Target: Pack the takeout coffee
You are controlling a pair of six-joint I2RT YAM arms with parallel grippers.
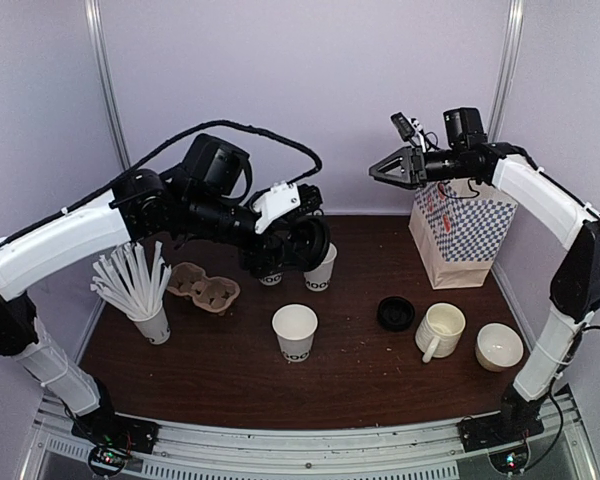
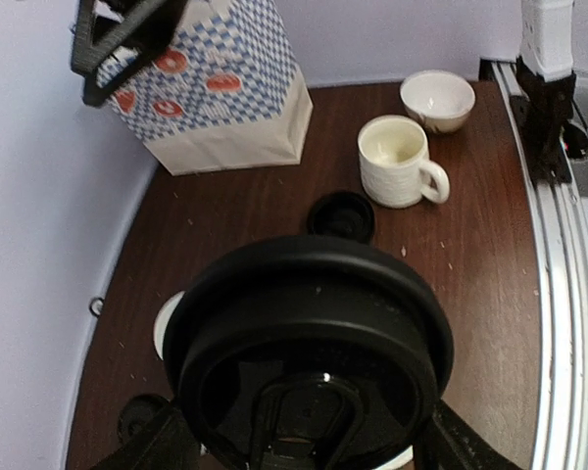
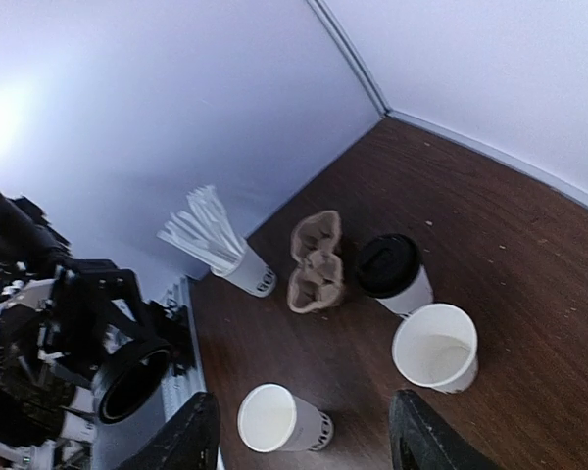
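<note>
Left gripper (image 1: 298,238) is clamped on a black lid (image 2: 309,343), one finger on each side of its rim, and holds it well above an open MOO cup (image 1: 323,272) that stands to the right of the cardboard carrier (image 1: 205,288). In the left wrist view only a sliver of that cup's white rim peeks out on one side of the lid, so the lid looks off-centre and somewhat tilted.

The step in hand, as I judge it, is capping this cup. To do it well, shift the lid until the rim is hidden evenly all round. Level it, then lower it straight and press flat so the whole edge seats at once. A tilted press risks tipping a light, empty cup.

A lidded cup (image 3: 392,269) stands between the carrier and the open one, close enough to be knocked. Another open cup (image 1: 295,332) waits right of the carrier, nearer the arm bases, and a spare lid (image 1: 395,313) lies farther right.

Right gripper (image 1: 378,172) hangs high, far right of the carrier, fingers apart and empty.
</note>
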